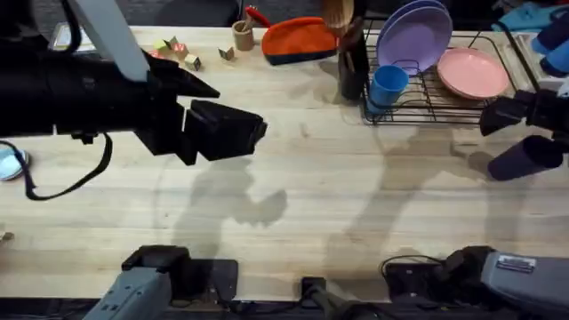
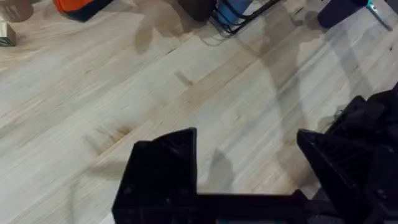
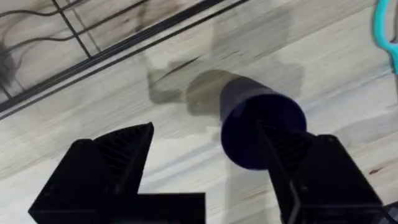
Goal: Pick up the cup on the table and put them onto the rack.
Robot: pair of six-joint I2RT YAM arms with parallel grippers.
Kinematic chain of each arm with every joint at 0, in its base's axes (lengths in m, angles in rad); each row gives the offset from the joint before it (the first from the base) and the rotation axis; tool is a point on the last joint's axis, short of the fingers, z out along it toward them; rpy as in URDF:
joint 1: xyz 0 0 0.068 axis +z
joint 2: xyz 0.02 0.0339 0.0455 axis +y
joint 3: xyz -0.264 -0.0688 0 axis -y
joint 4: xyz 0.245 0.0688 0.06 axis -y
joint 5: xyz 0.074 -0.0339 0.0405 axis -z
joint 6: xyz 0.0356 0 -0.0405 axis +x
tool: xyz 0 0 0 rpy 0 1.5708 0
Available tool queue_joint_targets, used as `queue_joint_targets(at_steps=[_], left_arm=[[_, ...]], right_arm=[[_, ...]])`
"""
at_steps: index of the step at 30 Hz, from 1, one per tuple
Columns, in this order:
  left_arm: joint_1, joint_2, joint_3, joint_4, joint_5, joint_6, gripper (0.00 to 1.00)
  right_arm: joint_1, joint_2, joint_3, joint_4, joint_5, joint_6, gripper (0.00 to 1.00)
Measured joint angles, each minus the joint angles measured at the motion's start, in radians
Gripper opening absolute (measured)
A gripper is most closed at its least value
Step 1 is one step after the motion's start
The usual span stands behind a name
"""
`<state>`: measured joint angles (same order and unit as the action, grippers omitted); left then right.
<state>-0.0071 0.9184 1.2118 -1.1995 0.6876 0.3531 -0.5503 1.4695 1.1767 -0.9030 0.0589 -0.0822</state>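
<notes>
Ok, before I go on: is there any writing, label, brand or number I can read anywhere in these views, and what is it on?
No text can be read in any of the views.
White label on the right arm's base: lines of print, too small and blurred to read.
Purple cup, blue cup, rack, plates: no markings seen.

You can't see the left side of the table (image 1: 53, 133), the big blurry left arm (image 1: 80, 89) covers it. The blue cup (image 2: 233, 9) and purple cup (image 2: 339, 11) get chopped by the frame's top edge in the left wrist view.
</notes>
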Motion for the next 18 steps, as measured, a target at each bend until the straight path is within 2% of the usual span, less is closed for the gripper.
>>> queue_joint_targets(at_steps=[18], left_arm=[[0.0,0.0,0.0,0.0,0.0,0.0,0.993]], right_arm=[[0.0,0.089,0.0,0.024,0.0,0.0,0.972]])
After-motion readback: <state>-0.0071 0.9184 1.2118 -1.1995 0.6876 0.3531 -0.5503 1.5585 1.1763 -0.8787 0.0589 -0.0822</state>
